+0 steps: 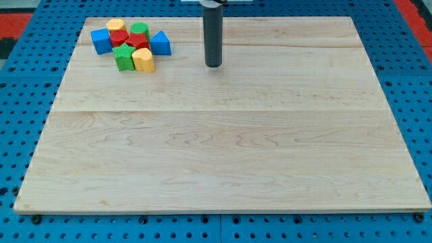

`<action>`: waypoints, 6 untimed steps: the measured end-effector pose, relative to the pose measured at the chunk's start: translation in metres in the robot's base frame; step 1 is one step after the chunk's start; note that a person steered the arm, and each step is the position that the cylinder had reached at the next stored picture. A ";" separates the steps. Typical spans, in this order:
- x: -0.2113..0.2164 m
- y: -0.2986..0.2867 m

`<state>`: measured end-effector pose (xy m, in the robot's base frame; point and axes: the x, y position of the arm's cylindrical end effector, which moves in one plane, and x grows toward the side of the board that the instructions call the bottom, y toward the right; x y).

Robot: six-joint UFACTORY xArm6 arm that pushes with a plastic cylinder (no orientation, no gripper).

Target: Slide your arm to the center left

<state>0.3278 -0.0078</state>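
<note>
My tip rests on the wooden board near the view's top, slightly left of the middle. A tight cluster of blocks lies to its left at the view's top left: a blue block, a yellow block, a green round block, a red block, a red star-like block, a blue triangular block, a green block and a yellow block. The tip is apart from the cluster, about a block's width to the right of the blue triangular block.
The board sits on a blue pegboard table that surrounds it on all sides. A red strip shows at the view's top right corner.
</note>
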 end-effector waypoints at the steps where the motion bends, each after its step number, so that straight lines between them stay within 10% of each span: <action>1: 0.000 0.000; 4: 0.051 0.008; 6: 0.093 -0.100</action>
<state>0.4209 -0.1075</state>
